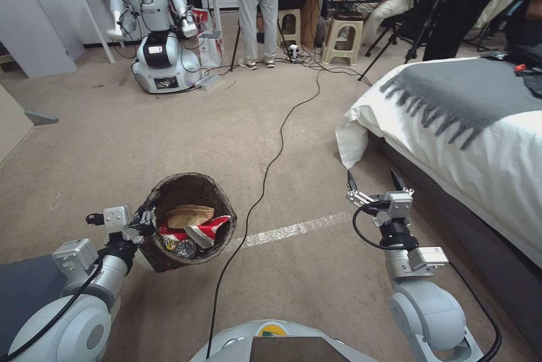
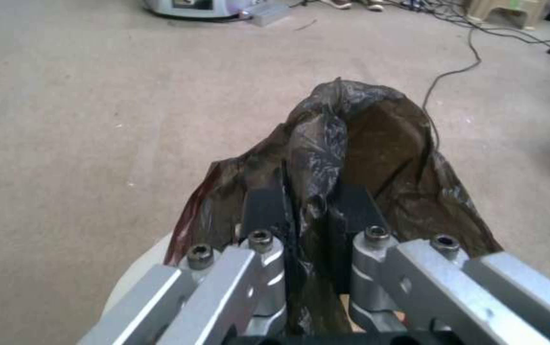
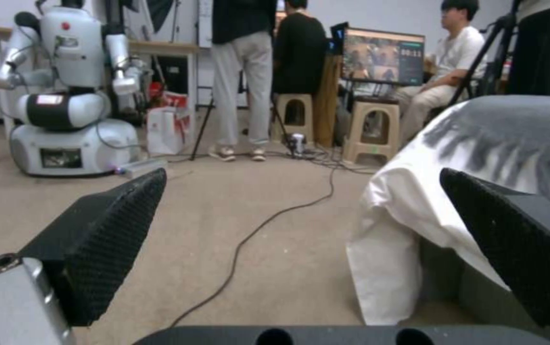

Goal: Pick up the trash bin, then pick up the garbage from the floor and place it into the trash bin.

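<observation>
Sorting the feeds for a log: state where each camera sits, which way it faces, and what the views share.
Head: up top, looking down and forward at the floor; both arms show, left gripper shut on the trash bin, right gripper open.
Left wrist: behind its fingers, facing the bin's bag rim.
Right wrist: low, facing across the room.
Shared: bed, black cable.

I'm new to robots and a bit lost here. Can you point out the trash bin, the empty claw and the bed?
trash bin (image 1: 169, 184): head view, bag-lined rim.
right claw (image 1: 375, 182): head view, midway between its open fingertips.
bed (image 1: 497, 164): head view, white sheet.
</observation>
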You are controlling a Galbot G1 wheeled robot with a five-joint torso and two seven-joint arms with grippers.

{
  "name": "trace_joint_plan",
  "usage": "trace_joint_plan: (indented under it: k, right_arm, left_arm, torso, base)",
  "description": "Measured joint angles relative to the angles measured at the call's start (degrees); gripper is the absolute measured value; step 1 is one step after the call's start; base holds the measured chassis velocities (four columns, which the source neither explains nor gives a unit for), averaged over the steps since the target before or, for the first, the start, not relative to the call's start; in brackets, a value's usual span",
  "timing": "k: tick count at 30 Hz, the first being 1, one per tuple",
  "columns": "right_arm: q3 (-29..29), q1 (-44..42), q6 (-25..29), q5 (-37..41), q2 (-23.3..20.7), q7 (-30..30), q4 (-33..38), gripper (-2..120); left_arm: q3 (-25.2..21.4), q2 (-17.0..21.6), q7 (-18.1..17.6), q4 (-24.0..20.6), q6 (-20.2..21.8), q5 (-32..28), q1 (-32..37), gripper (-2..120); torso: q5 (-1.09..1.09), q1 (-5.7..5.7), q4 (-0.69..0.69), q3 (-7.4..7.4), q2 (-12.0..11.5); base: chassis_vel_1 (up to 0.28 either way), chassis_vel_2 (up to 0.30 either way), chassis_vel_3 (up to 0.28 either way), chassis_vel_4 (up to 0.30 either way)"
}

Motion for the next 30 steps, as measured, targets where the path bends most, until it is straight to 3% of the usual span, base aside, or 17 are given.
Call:
trace_joint_plan:
  k: [30]
  right_arm:
    - [-0.7, 0.3, -0.4, -0.2, -0.2, 0.2, 0.0, 100]
  left_arm:
    - [0.4, 0.0, -0.1, 0.0, -0.6, 0.0, -0.1, 8]
  torso:
    - [0.00, 0.00, -0.01, 0.00, 0.0]
  base:
    - [0.037, 0.039, 0.033, 0.039]
